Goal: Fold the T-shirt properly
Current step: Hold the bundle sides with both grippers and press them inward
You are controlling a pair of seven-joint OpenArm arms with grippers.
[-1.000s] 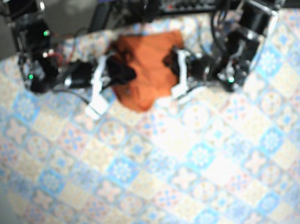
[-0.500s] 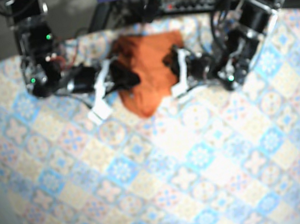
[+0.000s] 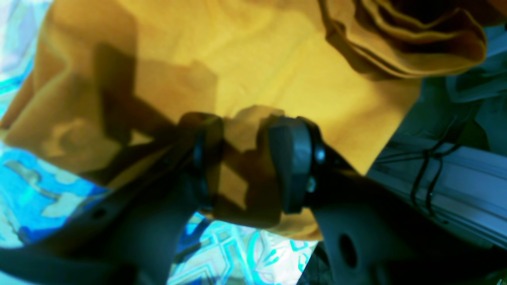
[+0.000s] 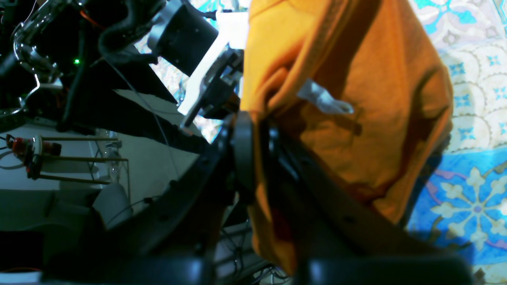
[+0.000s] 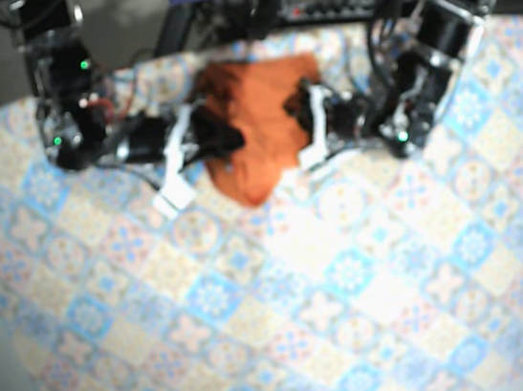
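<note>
Both angled inward: left gripper [image 3: 242,160] part open over T-shirt, right gripper [image 4: 257,152] pinching T-shirt [image 5: 255,131].

Near table [image 5: 351,290] open; left arm [image 5: 411,89], right arm [image 5: 129,141] flank T-shirt [image 5: 258,133].

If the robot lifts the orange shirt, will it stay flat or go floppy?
Probably floppy: the T-shirt drapes in folds at the right gripper. Likely light, since the right gripper bunches it with one small pinch. It probably won't roll or break; it looks like soft cloth.
</note>
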